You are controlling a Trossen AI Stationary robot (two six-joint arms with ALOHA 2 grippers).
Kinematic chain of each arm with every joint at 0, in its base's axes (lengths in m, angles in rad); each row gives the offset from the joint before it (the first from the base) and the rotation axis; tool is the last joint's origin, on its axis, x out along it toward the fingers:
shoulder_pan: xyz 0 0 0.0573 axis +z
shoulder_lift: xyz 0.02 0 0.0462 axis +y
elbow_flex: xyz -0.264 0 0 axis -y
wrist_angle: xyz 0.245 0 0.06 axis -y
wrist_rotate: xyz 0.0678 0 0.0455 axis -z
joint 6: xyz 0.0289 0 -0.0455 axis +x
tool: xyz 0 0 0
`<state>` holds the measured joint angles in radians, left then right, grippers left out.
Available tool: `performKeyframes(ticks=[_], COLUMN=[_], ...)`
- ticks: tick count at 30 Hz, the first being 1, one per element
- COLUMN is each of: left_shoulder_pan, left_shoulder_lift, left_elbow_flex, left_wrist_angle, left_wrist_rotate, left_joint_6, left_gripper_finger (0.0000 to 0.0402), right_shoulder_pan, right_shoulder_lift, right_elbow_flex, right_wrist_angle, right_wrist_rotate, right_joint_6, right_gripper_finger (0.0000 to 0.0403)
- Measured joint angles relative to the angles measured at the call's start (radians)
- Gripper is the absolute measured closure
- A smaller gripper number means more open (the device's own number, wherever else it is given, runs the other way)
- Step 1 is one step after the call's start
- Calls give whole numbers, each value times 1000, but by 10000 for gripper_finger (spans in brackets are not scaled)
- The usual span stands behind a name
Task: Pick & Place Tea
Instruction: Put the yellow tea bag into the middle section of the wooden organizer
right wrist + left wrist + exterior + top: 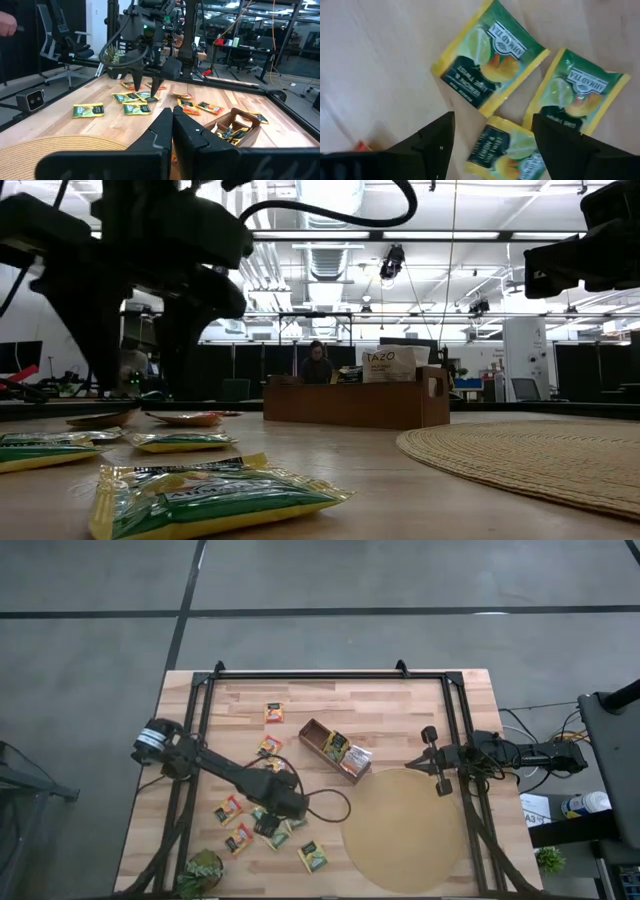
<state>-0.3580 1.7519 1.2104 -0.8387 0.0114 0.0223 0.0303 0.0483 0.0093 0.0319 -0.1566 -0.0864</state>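
High view: your left gripper (272, 823) hangs over the sachet cluster (262, 825) at the near-left of the tabletop (400, 710). More sachets lie scattered around it, one alone (273, 712) near the far edge, and a few already sit in the box (334, 749) mid-table beside the mat (405, 830). The right gripper (433, 761) waits at the right edge, over the mat's far rim.

Low view: the sachets (205, 497) lie nearly flat with slightly puffed middles. Expect them to be very light, thin and floppy, so they will likely slide on the wood rather than resist a push.

Left wrist view: fingers (437, 142) spread apart, nothing between them; a green-yellow sachet (507, 152) sits directly in the gap, touching or overlapping a second one (577, 92), with a third (487, 60) just beyond. The film looks glossy, so probably slippery. Pinch across the puffed centre of the middle sachet, pressing down to the tabletop; grabbing at an edge risks taking the neighbour too.

Right wrist view: right fingers (172, 122) closed together, empty. Box shows ahead of them.
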Motion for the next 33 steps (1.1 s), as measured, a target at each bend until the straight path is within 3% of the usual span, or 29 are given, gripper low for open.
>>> performKeyframes(ticks=[11,33], left_shoulder_pan=[71,88], left_shoulder_lift=[13,50], left_elbow_flex=[1,0], left_wrist_angle=[97,167], left_wrist_rotate=[-2,-5], left_joint_6=[113,45], left_gripper_finger=[143,143], right_shoulder_pan=[0,0], right_shoulder_lift=[0,0], right_elbow_flex=[0,0], right_wrist_angle=[0,0], right_wrist_rotate=[0,0], right_joint_6=[0,0], right_gripper_finger=[394,394])
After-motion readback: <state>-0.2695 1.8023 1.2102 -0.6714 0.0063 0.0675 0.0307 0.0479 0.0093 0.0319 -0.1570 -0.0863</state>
